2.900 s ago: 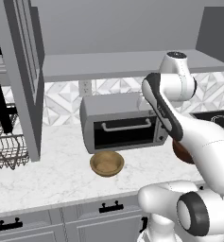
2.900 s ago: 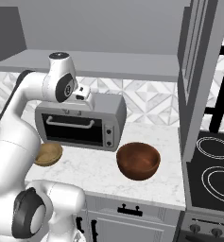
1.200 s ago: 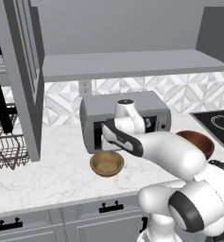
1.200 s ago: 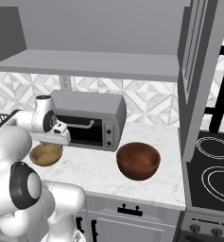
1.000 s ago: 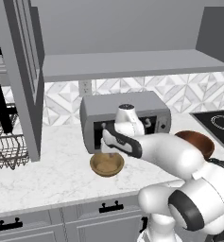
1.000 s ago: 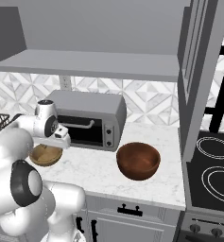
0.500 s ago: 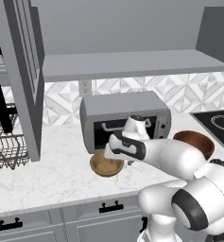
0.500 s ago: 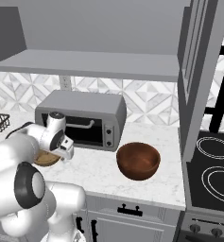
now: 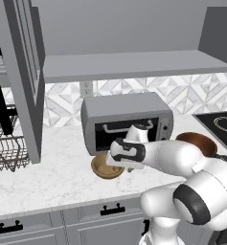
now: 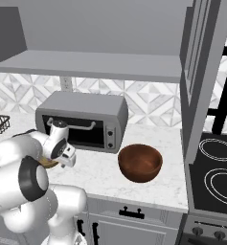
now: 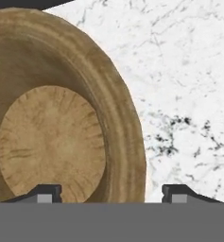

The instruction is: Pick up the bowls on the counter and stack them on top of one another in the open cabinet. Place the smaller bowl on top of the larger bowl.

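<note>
Hand view puts my gripper (image 11: 111, 191) low over the smaller bowl (image 11: 52, 108): one tip sits inside the bowl, the other outside over the counter (image 11: 184, 71), so my jaws straddle the bowl's wall with gaps on either side and nothing clamped between them. I count two wooden bowls. From the left base view, the light tan one (image 9: 105, 167) rests on the marble just in front of the single toaster oven (image 9: 127, 119), with my hand bent down onto it. From the right base view, the larger bowl (image 10: 140, 162) stands apart on the counter. One open cabinet (image 10: 93, 64) hangs above, its long shelf bare.
</note>
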You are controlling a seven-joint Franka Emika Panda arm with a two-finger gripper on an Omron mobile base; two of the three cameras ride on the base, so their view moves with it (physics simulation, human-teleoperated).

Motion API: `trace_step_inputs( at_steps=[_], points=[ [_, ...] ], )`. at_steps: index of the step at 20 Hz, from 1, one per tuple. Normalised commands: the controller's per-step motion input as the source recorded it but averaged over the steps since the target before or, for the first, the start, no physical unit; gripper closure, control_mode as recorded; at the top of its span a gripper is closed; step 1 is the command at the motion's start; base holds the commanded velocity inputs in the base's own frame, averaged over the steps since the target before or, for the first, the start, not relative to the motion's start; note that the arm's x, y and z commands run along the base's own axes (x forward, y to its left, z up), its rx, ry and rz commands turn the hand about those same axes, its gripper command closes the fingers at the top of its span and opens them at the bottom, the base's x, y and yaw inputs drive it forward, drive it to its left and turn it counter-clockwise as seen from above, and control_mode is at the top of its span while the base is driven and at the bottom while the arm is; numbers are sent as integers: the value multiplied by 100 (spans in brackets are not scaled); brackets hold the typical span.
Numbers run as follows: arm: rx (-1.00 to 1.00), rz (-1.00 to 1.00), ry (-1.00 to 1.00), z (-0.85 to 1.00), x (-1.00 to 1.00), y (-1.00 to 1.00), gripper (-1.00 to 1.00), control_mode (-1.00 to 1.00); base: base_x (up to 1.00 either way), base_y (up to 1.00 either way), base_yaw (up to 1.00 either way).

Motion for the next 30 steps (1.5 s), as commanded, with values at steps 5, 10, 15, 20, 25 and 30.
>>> trace_step_inputs(
  at_steps=[5, 10, 15, 20, 25, 30],
  points=[
    [0, 0, 0, 0, 0, 0, 100, -100, 0, 0, 0],
    [3, -1, -1, 12, 0, -6, 100, -100, 0, 0, 0],
    [15, -22, 0, 82, -10, -66, 100, -100, 0, 0, 0],
    [25, -35, 0, 100, -24, -100, 100, -100, 0, 0, 0],
    [24, -43, 0, 100, -12, -100, 100, -100, 0, 0, 0],
    [13, -51, 9, 67, -2, -100, 100, -100, 0, 0, 0]
  ],
)
